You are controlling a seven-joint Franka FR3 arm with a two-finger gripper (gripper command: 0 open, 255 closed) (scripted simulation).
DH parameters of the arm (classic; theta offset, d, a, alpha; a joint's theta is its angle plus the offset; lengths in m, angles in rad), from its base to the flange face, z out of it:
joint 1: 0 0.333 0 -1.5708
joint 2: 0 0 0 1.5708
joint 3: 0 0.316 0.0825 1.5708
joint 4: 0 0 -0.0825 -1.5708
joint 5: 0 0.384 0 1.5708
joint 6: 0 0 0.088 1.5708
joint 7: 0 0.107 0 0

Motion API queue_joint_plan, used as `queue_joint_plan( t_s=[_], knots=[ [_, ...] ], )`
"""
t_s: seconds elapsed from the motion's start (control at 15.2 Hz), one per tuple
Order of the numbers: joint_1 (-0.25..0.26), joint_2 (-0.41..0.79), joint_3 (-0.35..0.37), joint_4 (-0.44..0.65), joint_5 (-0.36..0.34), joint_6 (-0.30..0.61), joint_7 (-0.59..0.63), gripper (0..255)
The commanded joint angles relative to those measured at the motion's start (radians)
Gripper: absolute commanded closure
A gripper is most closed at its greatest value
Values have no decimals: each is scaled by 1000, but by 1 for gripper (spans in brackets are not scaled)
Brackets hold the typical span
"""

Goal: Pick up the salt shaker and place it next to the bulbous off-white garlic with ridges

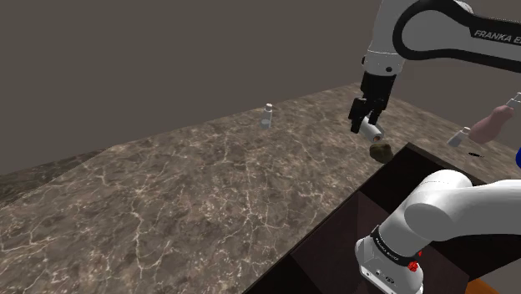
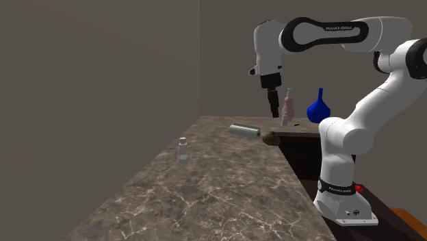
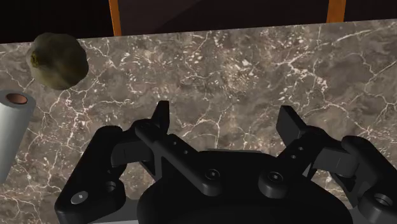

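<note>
The salt shaker [image 1: 265,114] [image 2: 183,150], small and white with a grey cap, stands upright alone on the marble counter [image 1: 192,192]. The garlic [image 1: 381,150] [image 2: 271,139] [image 3: 58,59] is drawn as a lumpy olive-brown bulb near the counter's edge by the stand. My black gripper [image 1: 365,113] [image 2: 273,96] [image 3: 224,121] hangs open and empty above the counter, close to the garlic and well away from the shaker. Bare marble lies under its fingers [image 3: 161,118].
A white cylinder [image 1: 371,128] [image 2: 245,130] [image 3: 14,124] lies on its side beside the garlic. Behind the arm stand a pink bottle [image 1: 493,124] [image 2: 288,106], a blue vase [image 2: 317,108] and a second small shaker-like bottle [image 1: 457,138]. The counter drops off at the stand side.
</note>
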State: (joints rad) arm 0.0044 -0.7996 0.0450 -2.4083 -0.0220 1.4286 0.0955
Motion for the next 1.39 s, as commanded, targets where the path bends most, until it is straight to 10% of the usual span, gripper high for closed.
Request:
queue_joint_plan(
  t_s=[0.0, 1.32],
  knots=[
    [0, 0, 0, 0, 0, 0, 0, 0],
    [36, 560, -88, 137, 99, 714, -174, 0]
  ],
)
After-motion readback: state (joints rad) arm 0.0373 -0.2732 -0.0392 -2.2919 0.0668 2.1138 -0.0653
